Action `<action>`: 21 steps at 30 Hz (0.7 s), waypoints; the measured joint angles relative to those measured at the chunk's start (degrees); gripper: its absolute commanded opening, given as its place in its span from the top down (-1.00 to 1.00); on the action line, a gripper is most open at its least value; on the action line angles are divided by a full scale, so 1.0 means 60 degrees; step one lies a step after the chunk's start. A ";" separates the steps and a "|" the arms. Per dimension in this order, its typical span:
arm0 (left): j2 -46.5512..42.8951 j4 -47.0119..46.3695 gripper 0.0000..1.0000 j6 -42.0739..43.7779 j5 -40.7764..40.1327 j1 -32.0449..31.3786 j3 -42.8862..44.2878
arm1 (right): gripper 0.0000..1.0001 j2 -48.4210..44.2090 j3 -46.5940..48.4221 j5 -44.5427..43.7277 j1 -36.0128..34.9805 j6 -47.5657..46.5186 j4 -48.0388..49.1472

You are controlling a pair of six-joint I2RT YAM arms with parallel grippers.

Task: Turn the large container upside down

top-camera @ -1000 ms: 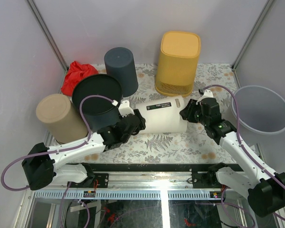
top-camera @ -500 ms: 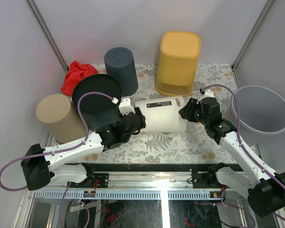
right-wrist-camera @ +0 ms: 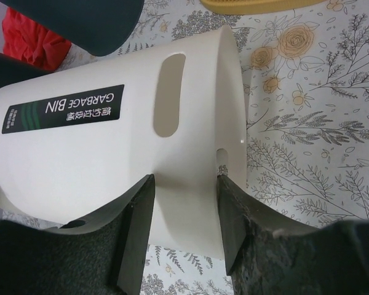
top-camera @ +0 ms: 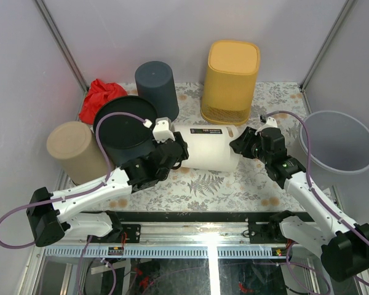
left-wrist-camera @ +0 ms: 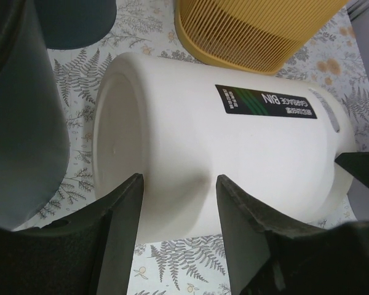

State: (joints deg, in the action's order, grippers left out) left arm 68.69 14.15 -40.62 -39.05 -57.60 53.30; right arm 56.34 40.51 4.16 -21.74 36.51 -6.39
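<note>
The large container, a white garbage bin [top-camera: 206, 147] with a black label, lies on its side mid-table, base to the left, open rim to the right. My left gripper [top-camera: 177, 149] is at its base end. In the left wrist view the bin [left-wrist-camera: 221, 135] fills the frame just past the left gripper [left-wrist-camera: 177, 184], whose jaws are open against the lower base edge. My right gripper [top-camera: 241, 145] is at the rim end. In the right wrist view the bin [right-wrist-camera: 80, 153] has the right gripper [right-wrist-camera: 186, 184] open over its wall beside the rim and handle slot.
A yellow slatted basket [top-camera: 230, 77] stands upside down just behind the white bin. A dark grey bin [top-camera: 157, 89], a black bin [top-camera: 126, 129], a tan bin [top-camera: 77, 150] and a red cloth [top-camera: 98, 98] crowd the left. A translucent grey tub [top-camera: 338, 141] sits right.
My left gripper has moved up, and the bin has shifted slightly backward. The right jaws have spread a little wider.
</note>
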 measured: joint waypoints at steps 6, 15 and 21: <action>0.0007 -0.0007 0.03 0.0142 -0.0025 -0.0011 0.0233 | -0.06 -0.0514 -0.0688 0.0018 0.0000 0.0423 0.0499; 0.0178 -0.0018 0.03 0.0328 -0.0138 -0.0080 0.0721 | -0.07 -0.1144 -0.1512 0.0073 0.0000 0.1002 0.1053; 0.0317 -0.0029 0.03 0.0408 -0.0197 -0.0127 0.0918 | -0.07 -0.1479 -0.1967 0.0069 0.0000 0.1330 0.1337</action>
State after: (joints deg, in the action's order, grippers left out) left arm 70.59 13.98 -38.17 -40.23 -58.37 58.81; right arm 47.46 28.71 4.58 -21.74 44.49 1.63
